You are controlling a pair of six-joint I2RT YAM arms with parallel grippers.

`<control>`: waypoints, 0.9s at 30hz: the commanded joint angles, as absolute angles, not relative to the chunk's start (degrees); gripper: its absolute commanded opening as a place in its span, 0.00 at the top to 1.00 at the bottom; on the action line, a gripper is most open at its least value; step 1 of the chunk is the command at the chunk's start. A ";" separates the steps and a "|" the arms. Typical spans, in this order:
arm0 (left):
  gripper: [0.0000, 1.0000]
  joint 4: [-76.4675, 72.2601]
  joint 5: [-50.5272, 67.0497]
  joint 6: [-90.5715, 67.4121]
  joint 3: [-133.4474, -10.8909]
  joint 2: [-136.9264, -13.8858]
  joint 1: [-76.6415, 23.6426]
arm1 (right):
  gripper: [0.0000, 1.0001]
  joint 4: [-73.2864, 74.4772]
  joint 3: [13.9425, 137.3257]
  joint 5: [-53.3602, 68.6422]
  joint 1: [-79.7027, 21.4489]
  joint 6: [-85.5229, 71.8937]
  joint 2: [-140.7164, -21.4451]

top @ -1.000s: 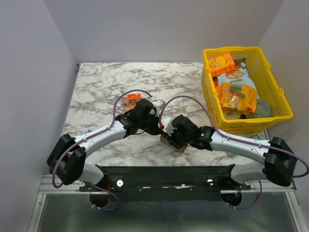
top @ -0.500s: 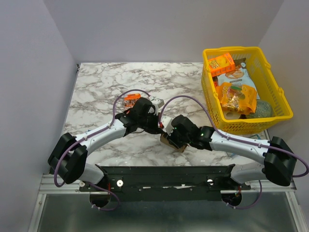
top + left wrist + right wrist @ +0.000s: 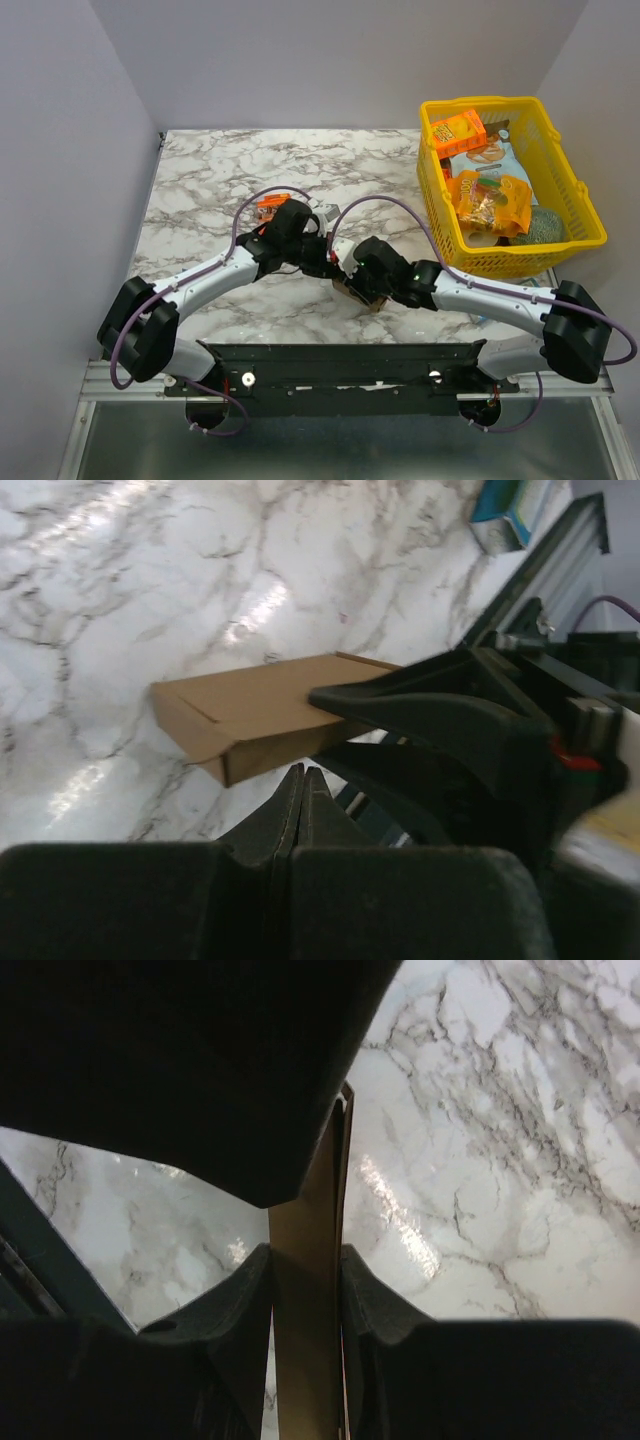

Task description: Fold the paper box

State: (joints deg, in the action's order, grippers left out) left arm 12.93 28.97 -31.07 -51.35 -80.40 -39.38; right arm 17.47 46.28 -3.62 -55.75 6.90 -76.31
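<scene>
Item, one paper box (image 3: 255,705): plain brown, unprinted, showing as a shallow flat rectangle with folded side walls, being held at the near middle of the one marble table (image 3: 200,180). Two grippers: the right gripper (image 3: 305,1275) is clamping the box's thin edge between its fingers, while the left gripper (image 3: 303,785) is hovering just beside the box, jaws pressed together on nothing. One yellow basket (image 3: 437,215) of snacks is standing far right, and one orange packet (image 3: 270,207) is lying beside the left arm.
</scene>
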 commanded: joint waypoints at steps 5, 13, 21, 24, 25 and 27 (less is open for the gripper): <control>1.00 17.14 28.13 -22.42 -52.82 -78.14 -40.34 | 0.69 18.37 45.70 -6.33 -55.37 6.94 -77.78; 0.43 15.91 18.99 -15.47 -47.82 -75.32 -39.64 | 0.69 18.11 45.26 -4.57 -55.28 7.29 -75.68; 0.17 11.79 20.99 -11.09 -46.41 -72.96 -37.62 | 0.68 17.58 43.69 -0.36 -55.37 8.35 -73.39; 0.25 9.59 24.50 -9.15 -45.88 -72.42 -37.62 | 0.68 17.23 43.24 3.33 -55.28 9.14 -72.25; 0.34 8.80 25.48 -8.27 -45.53 -72.42 -37.62 | 0.68 16.97 43.07 4.21 -55.28 9.58 -72.07; 0.41 6.95 28.11 -7.82 -45.26 -72.42 -37.62 | 0.68 16.79 42.89 6.15 -55.20 9.75 -71.46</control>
State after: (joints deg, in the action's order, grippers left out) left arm 12.58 21.85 -11.79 -46.35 -73.73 -37.71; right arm 17.19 44.07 0.34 -55.37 8.34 -73.25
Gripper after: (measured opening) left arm 0.668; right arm 0.366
